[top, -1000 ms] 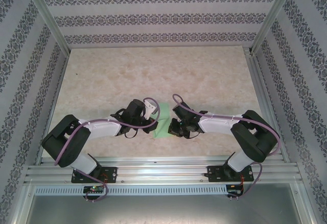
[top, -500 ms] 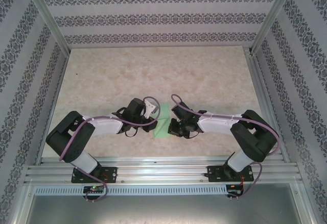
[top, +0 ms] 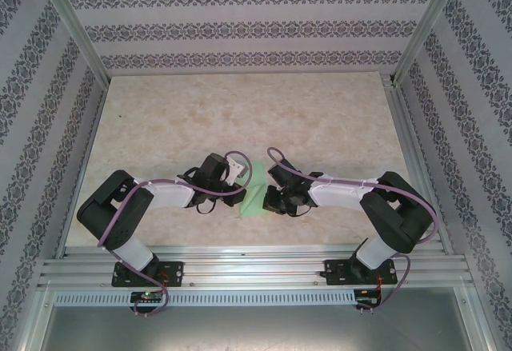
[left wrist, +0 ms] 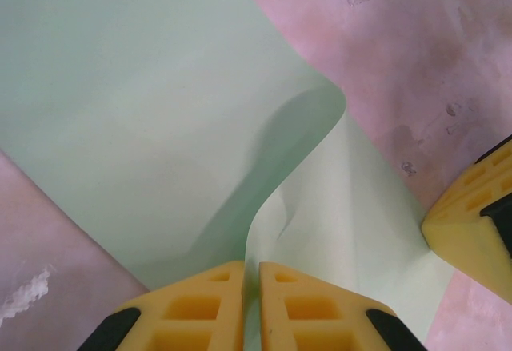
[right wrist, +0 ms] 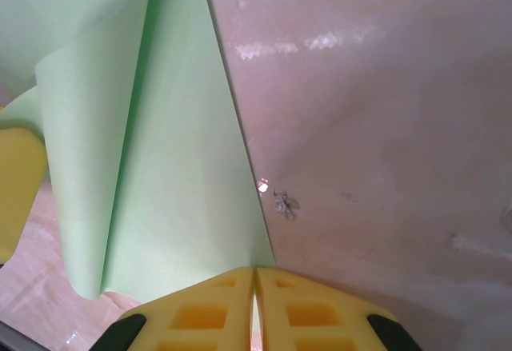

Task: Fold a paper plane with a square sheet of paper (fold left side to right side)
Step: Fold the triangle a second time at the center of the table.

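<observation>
My left claw (left wrist: 250,275) is pressed together on the thin, light mint-green square sheet of paper (left wrist: 144,119). Its two yellow ribbed foam fingers (left wrist: 200,307) stand nearly touching, with the paper's edge running up into the thin slit between them. From that pinch the sheet lifts off the pale, marbled beige tabletop (left wrist: 416,55) and curls over in a soft bend, casting a shadow on the layer that lies flat beneath it.

My right claw (right wrist: 254,279) is likewise closed on the same sheet, its yellow fingers meeting on a narrow corner of paper at the near edge. From there the green spreads away in a long wedge, one side flat on the table and the other rolled upward (no sharp crease that I can make out).

Each wrist view catches a yellow finger of the other claw at its edge, just beside the paper.

From above, the sheet lies at the near middle of the table, between my two arms. Both claws reach in from either side and meet over it, the left at its left edge and the right at its right.
</observation>
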Tool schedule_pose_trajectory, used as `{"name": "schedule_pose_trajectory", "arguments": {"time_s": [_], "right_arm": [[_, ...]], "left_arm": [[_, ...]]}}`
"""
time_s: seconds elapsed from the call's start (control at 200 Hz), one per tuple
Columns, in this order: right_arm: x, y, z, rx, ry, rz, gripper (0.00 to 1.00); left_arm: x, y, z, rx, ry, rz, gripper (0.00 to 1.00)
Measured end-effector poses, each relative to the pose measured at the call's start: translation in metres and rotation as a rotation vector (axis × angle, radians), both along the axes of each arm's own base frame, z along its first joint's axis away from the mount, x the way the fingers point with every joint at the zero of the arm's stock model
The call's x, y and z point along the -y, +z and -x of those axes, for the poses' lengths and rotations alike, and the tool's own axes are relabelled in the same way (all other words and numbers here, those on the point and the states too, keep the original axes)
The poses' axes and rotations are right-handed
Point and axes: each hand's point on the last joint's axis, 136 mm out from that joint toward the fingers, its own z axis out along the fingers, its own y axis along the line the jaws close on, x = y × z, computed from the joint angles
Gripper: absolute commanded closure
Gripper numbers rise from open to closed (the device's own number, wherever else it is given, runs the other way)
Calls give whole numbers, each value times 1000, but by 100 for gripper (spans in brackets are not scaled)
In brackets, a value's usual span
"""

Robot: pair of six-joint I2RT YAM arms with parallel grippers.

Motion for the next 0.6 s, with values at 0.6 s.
{"name": "schedule_pose_trajectory", "arguments": {"time_s": [0.6], "right_arm": [[-1,-1,0,-4,4,8,88]], "left_arm": [[0,0,0,4,-1,-4,91]]}}
